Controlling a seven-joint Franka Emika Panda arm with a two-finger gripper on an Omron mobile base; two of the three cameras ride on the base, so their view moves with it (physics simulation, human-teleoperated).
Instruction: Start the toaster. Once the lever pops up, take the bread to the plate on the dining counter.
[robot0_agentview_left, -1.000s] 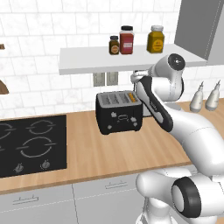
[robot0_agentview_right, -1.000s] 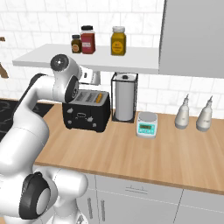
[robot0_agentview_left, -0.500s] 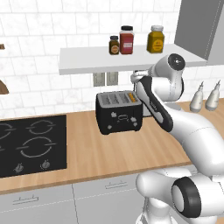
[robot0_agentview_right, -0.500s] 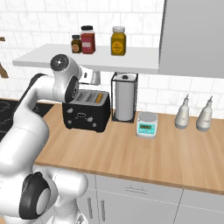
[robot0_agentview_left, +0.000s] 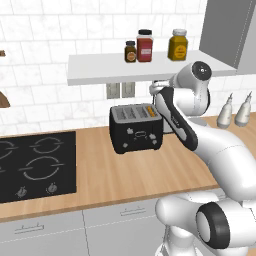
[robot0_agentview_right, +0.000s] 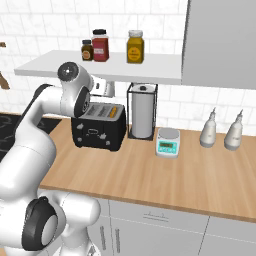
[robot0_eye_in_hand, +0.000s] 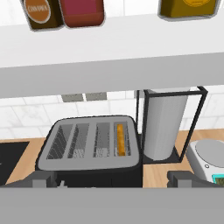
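The black four-slot toaster (robot0_agentview_left: 136, 131) stands on the wooden worktop against the tiled wall. The bread (robot0_eye_in_hand: 120, 139) sits upright in its rightmost slot, just its browned top edge (robot0_agentview_right: 114, 109) showing. My gripper (robot0_eye_in_hand: 113, 180) hovers above and a little in front of the toaster (robot0_eye_in_hand: 89, 151), about level with the shelf. It is open, its two fingertips (robot0_eye_in_hand: 43, 180) stand wide apart with nothing between them. In the right base view the gripper (robot0_agentview_right: 107, 91) is over the toaster's (robot0_agentview_right: 98, 131) back edge. The plate and the dining counter are out of view.
A white shelf (robot0_agentview_left: 145, 69) with three jars hangs close in front of the hand. A paper towel roll (robot0_agentview_right: 142, 112) in a black frame stands right of the toaster, then a kitchen scale (robot0_agentview_right: 167, 141) and two bottles (robot0_agentview_right: 210, 134). The black hob (robot0_agentview_left: 35, 165) lies left.
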